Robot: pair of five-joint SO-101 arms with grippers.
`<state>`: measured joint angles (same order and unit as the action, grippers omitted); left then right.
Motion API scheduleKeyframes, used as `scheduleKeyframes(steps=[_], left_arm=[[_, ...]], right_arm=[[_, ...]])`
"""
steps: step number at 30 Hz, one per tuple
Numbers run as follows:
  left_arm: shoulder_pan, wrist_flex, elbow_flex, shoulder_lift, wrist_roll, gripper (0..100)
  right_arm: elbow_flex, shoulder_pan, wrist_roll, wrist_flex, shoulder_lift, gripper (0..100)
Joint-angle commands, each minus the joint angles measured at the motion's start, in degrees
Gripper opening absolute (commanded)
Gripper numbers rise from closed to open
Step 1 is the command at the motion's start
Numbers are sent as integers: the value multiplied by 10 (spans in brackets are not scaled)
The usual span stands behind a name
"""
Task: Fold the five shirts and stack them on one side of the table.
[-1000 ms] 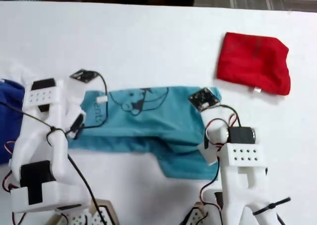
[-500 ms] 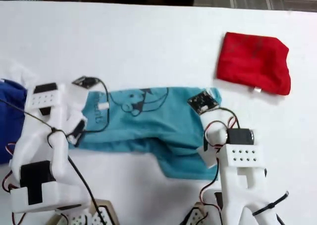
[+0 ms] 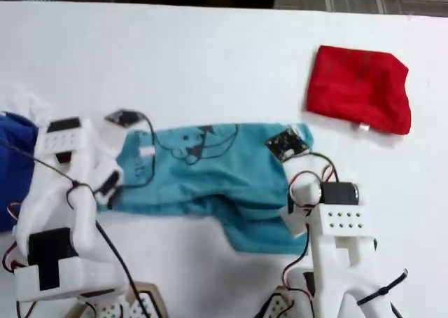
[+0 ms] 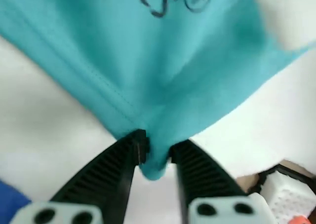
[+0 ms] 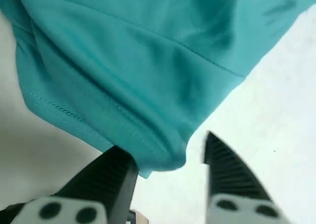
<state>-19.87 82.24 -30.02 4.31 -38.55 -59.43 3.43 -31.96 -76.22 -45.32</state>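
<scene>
A teal shirt with a dark drawing lies stretched across the middle of the table, its near edge bunched. My left gripper is shut on a pinched fold at the shirt's left end; in the high view this gripper sits at that end. My right gripper stands open at the shirt's near right corner, the hem lying between its fingers. In the high view it is at that corner. A folded red shirt rests at the far right.
A dark blue shirt lies at the left edge, with white cloth behind it. The white table is bare beyond the teal shirt, left of the red one. Both arm bases stand at the near edge.
The left arm has shifted slightly toward the near side and right, dragging the shirt's left end with it. The right arm has barely moved.
</scene>
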Motion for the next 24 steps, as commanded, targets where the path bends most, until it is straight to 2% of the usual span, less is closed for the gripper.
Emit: scheduleKeyframes(steps=[1, 5, 10, 14, 15, 16, 18, 19, 21, 24], left_arm=[[-4, 33, 94, 19, 4, 229], [10, 74, 167, 19, 52, 272], [53, 77, 175, 17, 57, 272], [58, 25, 153, -11, 56, 270], [52, 4, 141, -24, 53, 262], [44, -13, 132, -38, 52, 228], [33, -40, 125, -67, 51, 58], [28, -48, 125, -79, 53, 0], [25, -56, 127, -98, 52, 67], [26, -67, 144, -119, 56, 24]], right_arm=[[3, -6, -1, 7, -15, 247], [4, -7, -1, 7, -15, 247], [4, -7, -2, 7, -15, 247], [8, -23, -4, 15, -15, 241], [11, -38, -3, 18, -15, 214], [16, -58, -1, 20, -15, 159], [25, -92, -1, 27, -15, 6], [29, -105, -3, 26, -15, 18], [30, -123, -4, 23, -16, 76], [32, -129, -5, 11, -20, 79]])
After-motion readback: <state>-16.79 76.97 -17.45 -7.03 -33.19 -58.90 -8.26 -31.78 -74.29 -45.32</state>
